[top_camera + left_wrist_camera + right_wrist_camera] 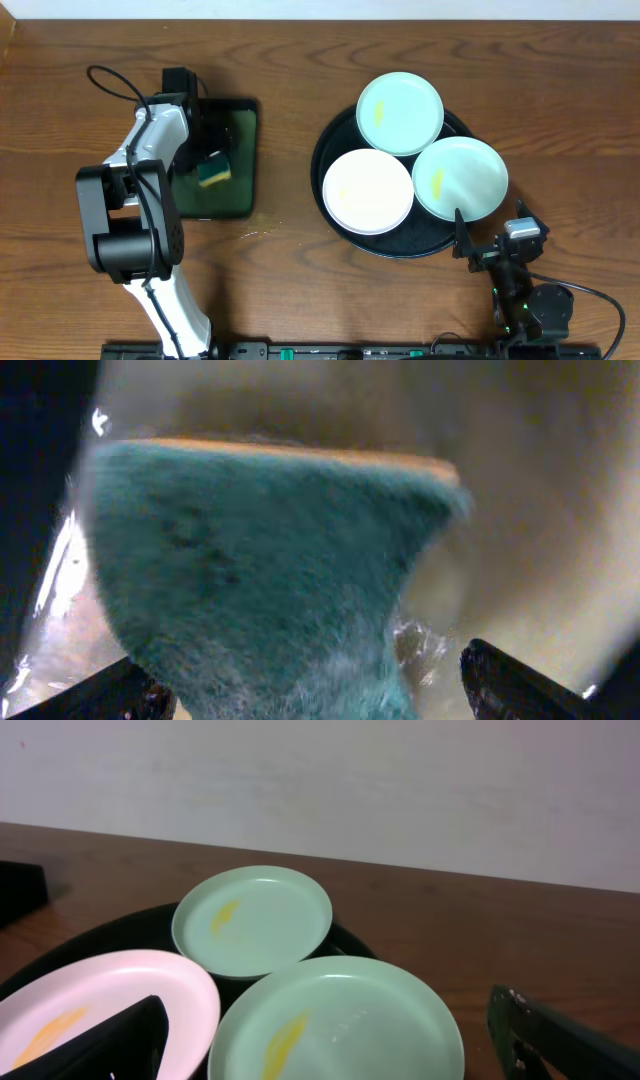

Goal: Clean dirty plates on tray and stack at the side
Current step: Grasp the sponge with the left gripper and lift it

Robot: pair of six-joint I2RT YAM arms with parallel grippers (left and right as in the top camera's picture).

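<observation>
Yellow smears on three glossy plates (400,112), black tray (400,245); left end effector (320,695) spread around sponge (260,580); right end effector (335,1040) spread.

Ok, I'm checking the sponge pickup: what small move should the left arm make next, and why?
Probably close the left pincer on the sponge: it sits between the fingers above the dark-green tray, one finger looks clear of it, and the plates carry yellow smears.

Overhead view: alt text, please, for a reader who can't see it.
Three small plates, two mint-green with yellow smears and one white, sit on a round black tray at right. At left, the left gripper is over a sponge on a dark-green tray; the right gripper is open beside the black tray.
</observation>
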